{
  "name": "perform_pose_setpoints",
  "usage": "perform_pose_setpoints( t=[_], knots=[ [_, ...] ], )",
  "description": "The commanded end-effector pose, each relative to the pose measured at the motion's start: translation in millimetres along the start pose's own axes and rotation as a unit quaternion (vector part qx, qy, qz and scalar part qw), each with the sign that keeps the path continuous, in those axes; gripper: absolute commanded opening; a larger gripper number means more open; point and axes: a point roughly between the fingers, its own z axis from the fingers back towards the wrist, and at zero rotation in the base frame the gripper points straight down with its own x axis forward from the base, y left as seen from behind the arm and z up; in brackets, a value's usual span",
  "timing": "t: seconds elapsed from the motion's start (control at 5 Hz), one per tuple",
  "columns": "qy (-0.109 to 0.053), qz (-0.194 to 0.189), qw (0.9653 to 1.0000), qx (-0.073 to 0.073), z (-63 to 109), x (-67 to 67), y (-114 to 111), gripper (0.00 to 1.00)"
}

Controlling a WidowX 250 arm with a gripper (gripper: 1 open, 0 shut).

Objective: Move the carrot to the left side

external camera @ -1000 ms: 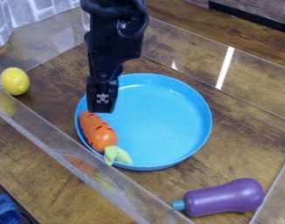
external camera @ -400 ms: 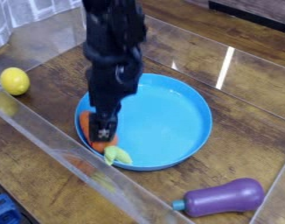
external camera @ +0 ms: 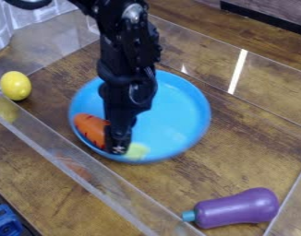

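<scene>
My black gripper (external camera: 117,143) stands over a bright blue plate (external camera: 178,106). At the plate's near-left rim lies the orange carrot (external camera: 90,128), its leafy top yellow-green beside my fingers. Far left of the plate sits a yellow lemon (external camera: 15,85). Near-right of the plate lies a purple eggplant (external camera: 234,208) with a blue-green stem end. The table (external camera: 239,138) is glossy brown wood grain.

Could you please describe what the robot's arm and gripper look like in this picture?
The arm is black throughout, built of blocky, rounded segments with a glossy finish that catches highlights near the top. It narrows into a slim black gripper with dark fingers. A small patch with white specks, like a checkered marker, sits near the fingertip end. A black cable arcs off at the top left; the image is too blurred for finer detail.
</scene>
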Motion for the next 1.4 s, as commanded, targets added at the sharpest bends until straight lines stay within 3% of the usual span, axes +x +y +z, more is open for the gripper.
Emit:
perform_pose_setpoints(
  t=[0.0,1.2],
  knots=[
    [-0.018,0.006,0.9998,0.005,0.9,5.5,1,1.0],
    [-0.038,-0.023,0.9989,-0.012,-16.5,14.1,-17,1.0]
  ],
)
